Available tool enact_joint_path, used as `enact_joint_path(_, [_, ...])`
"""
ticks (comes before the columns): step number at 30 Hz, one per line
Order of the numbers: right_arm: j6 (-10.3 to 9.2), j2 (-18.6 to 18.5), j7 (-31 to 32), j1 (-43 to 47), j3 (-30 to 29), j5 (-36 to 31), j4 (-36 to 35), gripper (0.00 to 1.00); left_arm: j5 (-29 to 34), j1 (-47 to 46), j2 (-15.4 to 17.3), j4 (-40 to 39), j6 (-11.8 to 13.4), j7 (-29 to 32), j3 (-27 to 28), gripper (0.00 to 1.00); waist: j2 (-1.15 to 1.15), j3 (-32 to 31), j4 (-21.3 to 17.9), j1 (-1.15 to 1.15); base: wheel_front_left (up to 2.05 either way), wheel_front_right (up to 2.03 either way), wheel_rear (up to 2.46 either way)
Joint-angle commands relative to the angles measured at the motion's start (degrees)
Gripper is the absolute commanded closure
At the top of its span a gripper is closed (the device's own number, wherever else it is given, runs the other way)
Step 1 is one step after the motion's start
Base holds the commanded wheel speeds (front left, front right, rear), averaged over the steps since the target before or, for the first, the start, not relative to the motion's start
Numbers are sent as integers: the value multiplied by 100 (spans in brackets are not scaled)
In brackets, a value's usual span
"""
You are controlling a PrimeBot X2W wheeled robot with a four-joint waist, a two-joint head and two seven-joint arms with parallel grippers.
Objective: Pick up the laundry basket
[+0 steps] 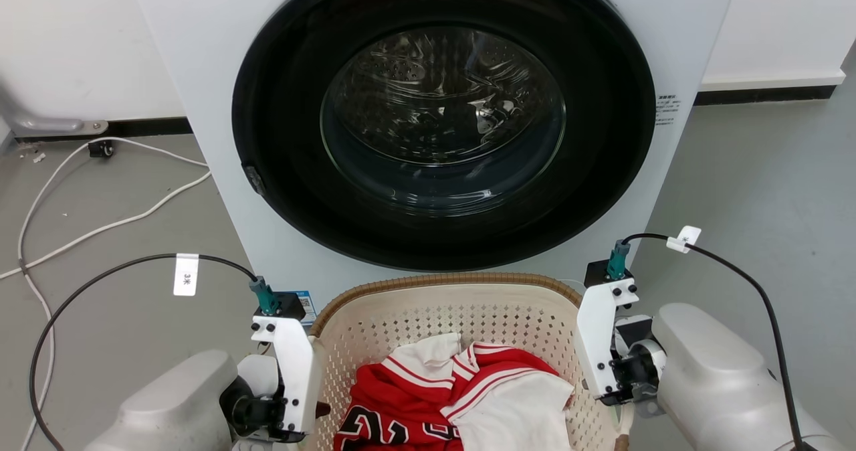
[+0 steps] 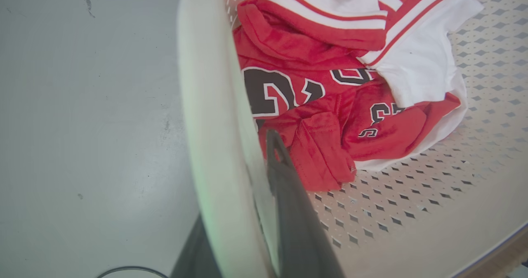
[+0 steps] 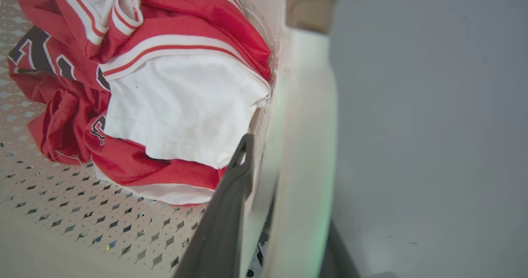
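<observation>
Pinching basket (image 1: 441,317) with left pincer (image 2: 235,179) and right pincer (image 3: 288,187); might tip and spill shirts (image 1: 428,397) if lifted unevenly.

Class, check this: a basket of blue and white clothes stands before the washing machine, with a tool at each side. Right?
Wrong in one respect: the clothes are red and white, not blue and white, as the head view shows. The basket does stand before the washing machine, with the left tool and right tool at its sides.
</observation>
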Motion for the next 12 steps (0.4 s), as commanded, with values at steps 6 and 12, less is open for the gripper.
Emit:
enact_joint_path(6, [13,-205,-15,-25,77,15,123,100,-20,-130,210,39,-71,28,-21,100,0,12,-4,0,0,0,0])
enact_joint_path(12, [7,-225,-9,-82,132,57,129,100,25,-150,200,108,-70,60,-57,100,0,17,0,0,0,0,0])
